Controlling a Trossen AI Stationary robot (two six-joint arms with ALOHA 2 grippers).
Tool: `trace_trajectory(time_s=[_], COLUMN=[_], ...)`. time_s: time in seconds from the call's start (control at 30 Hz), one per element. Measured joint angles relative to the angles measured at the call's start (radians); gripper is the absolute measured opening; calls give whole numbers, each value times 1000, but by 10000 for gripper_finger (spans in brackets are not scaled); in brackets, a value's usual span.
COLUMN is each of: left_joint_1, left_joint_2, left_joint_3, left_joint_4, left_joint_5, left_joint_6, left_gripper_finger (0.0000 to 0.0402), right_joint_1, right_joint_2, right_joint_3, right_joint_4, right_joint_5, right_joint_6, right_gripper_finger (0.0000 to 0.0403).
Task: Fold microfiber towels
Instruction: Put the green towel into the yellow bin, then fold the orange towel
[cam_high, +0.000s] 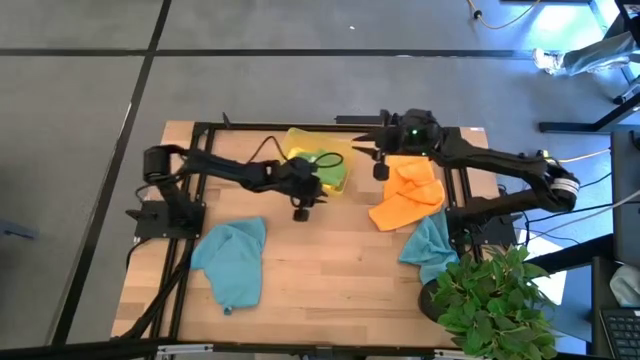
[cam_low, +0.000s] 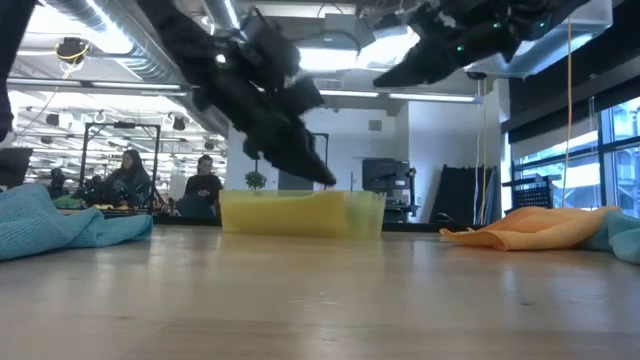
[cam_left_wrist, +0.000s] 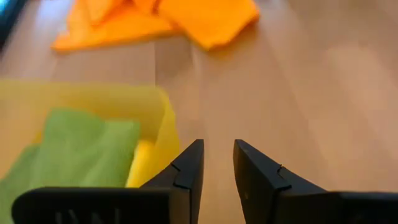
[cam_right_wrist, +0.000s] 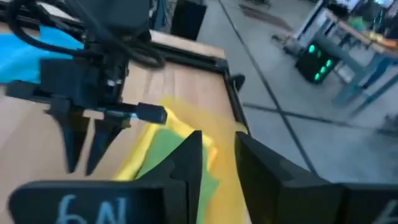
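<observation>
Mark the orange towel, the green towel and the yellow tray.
orange towel (cam_high: 405, 197): high view, middle of the crumpled cloth.
green towel (cam_left_wrist: 74, 146): left wrist view, its top fold.
yellow tray (cam_low: 300, 214): low view, its front wall.

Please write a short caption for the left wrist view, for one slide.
Left gripper, fingers slightly apart and empty, above bare table beside the yellow tray holding a green towel; orange towel beyond.

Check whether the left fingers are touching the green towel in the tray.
Apart. The left wrist view shows the left gripper empty over bare wood outside the tray, the green towel lying inside it.
</observation>
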Motion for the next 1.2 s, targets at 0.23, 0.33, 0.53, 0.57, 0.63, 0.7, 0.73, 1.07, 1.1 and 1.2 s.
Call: trace_trajectory(time_s=[0.23, 0.33, 0.53, 0.57, 0.63, 0.7, 0.73, 1.07, 1.1, 1.2], left_joint_1=[55, 80, 125, 131, 138, 136, 132, 14, -3, -36], left_joint_2=[163, 185, 168, 162, 148, 128, 112, -65, -69, -69], left_joint_3=[132, 165, 198, 200, 200, 199, 199, 198, 187, 122], left_joint_4=[-14, -17, -10, -4, -8, -16, -15, 20, 63, 223], left_joint_5=[-3, -19, -88, -82, -54, 1, 36, 256, 258, 269], left_joint_6=[-24, -24, -42, -47, -51, -53, -55, -48, -30, -3], left_gripper_finger=[76, 76, 70, 70, 70, 70, 70, 70, 70, 70], right_joint_1=[-54, -55, -55, -55, -55, -55, -55, -60, -60, -60], right_joint_2=[-32, -32, -32, -32, -32, -32, -32, -25, -20, 7], right_joint_3=[-1, -1, -1, -1, -1, 3, 9, 42, 42, 42], right_joint_4=[-172, -222, -344, -367, -414, -488, -528, -876, -904, -963], right_joint_5=[-19, -18, -17, -14, 0, 17, 31, 186, 192, 200], right_joint_6=[4, -9, -41, -41, -23, -3, 23, 303, 313, 346], right_gripper_finger=[58, 50, 49, 49, 49, 52, 54, 105, 113, 140])
